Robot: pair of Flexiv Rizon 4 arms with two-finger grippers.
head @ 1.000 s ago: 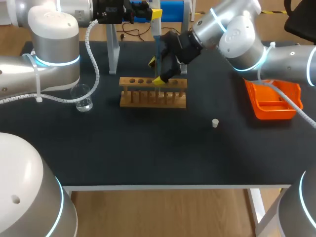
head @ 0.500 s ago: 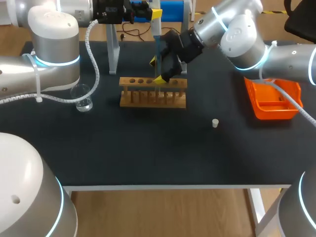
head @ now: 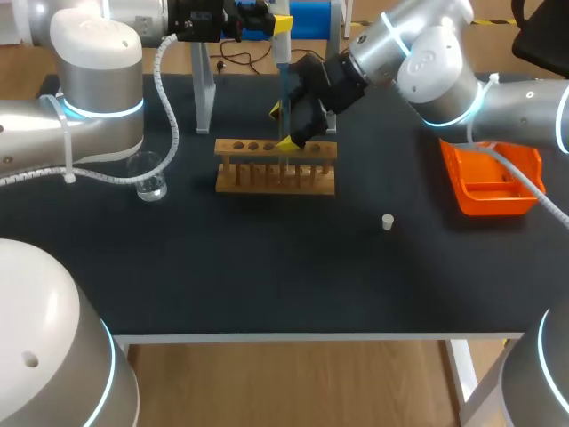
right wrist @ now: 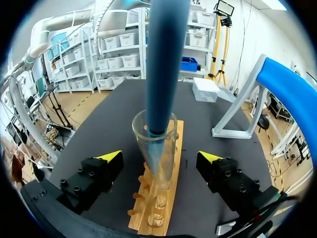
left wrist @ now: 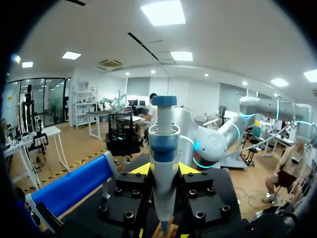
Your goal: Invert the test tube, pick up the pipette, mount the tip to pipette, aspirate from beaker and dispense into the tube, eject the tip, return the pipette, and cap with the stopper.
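My left gripper is shut on the blue pipette, which it holds upright over the wooden rack. The pipette's lower end sits inside the mouth of a clear test tube standing in the rack. My right gripper is open, one yellow-tipped finger on each side of the tube and apart from it. A glass beaker stands left of the rack. The small white stopper lies on the mat to the rack's right.
An orange tray sits at the table's right side. The pipette stand with its blue bar rises behind the rack. My right arm reaches in over the back of the table.
My right arm has hardly moved, with its gripper still around the tube. The left arm and pipette have not moved.
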